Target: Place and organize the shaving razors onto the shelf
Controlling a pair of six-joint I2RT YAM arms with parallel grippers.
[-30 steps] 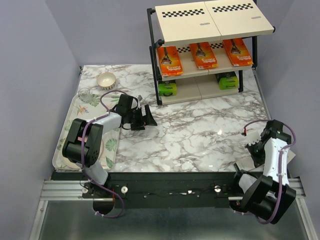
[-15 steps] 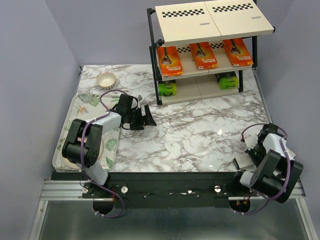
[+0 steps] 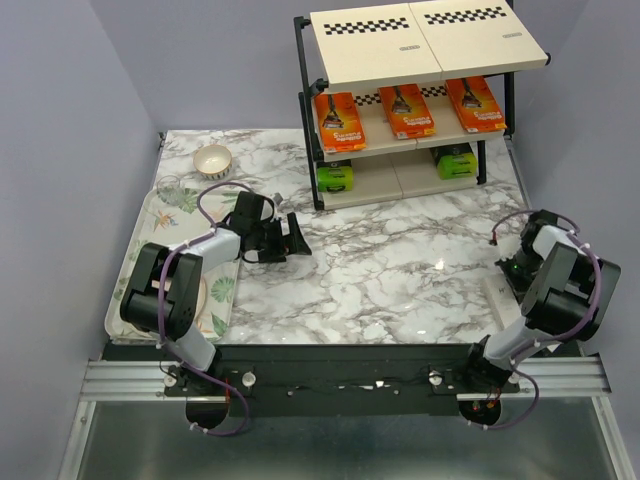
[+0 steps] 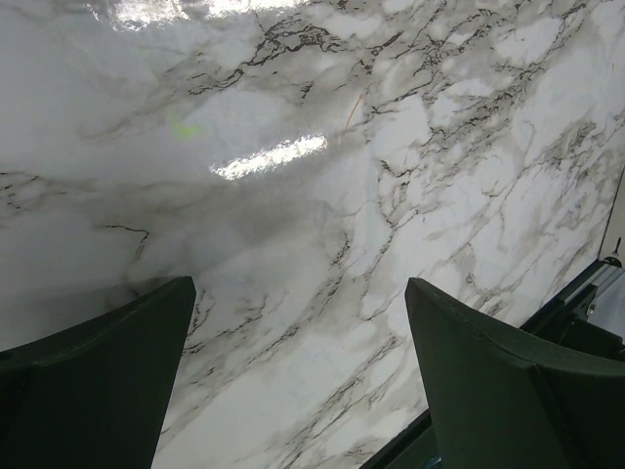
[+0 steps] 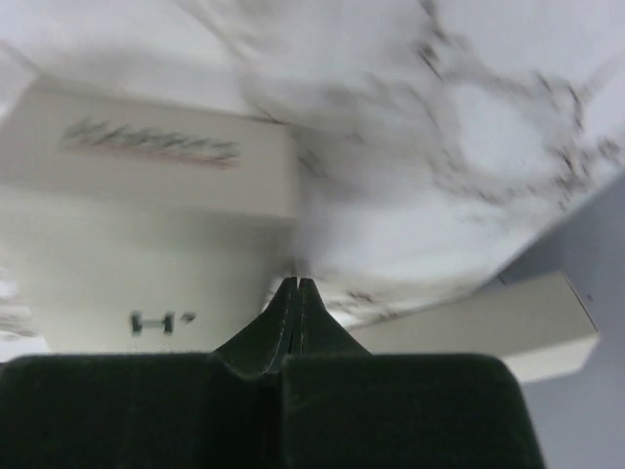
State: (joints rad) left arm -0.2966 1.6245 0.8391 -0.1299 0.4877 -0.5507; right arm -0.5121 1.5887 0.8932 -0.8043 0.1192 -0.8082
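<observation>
The shelf [image 3: 372, 50] stands at the back right. Three orange shaving razors [image 3: 341, 121] lie on its middle board, and two black packs with lime-green ends [image 3: 335, 177] lie on the bottom board. A slim white razor box [image 3: 497, 299] lies at the table's right edge beside my right arm. In the right wrist view this white box [image 5: 146, 225] fills the left side and a second white box [image 5: 508, 327] lies at the right. My right gripper [image 5: 296, 284] is shut and empty, just above the first box. My left gripper [image 3: 293, 237] hovers open over bare marble [image 4: 293, 195], its fingers [image 4: 98, 381] wide apart.
A floral tray [image 3: 135, 262] with a plate [image 3: 205, 296] lies along the left edge under my left arm. A small bowl [image 3: 212, 160] and a clear glass [image 3: 170, 187] stand at the back left. Walls close in on both sides.
My right arm has unfolded and swung back along the table's right edge, its gripper staying shut. The left arm has barely shifted.
</observation>
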